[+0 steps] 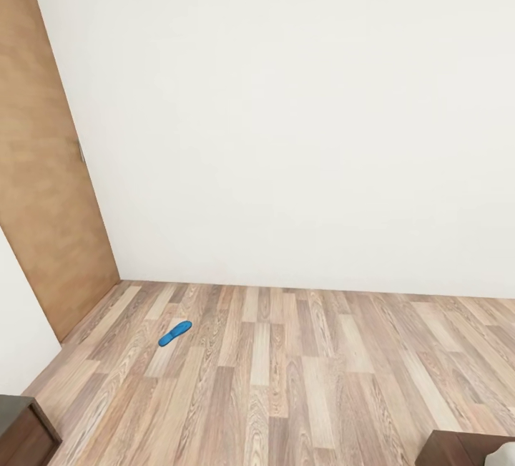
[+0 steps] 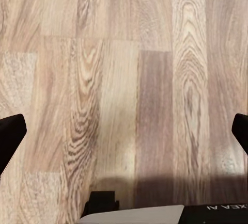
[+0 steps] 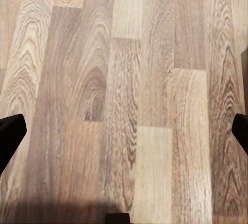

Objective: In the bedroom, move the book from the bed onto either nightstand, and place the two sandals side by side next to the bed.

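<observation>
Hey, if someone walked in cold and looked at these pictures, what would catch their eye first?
A single bright blue sandal lying on the wood-plank floor, left of centre, not far from the brown door. Behind it rises a big bare white wall. In each wrist view, the left claw and right claw hang wide open over bare planks.

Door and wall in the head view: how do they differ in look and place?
The door is a brown wood-tone panel; the wall is plain white. The door stands along the left side, running toward the corner; the wall faces the camera and spans the rest of the view. The sandal lies nearer the door's end than the wall's right end. Both rise from the plank floor.
</observation>
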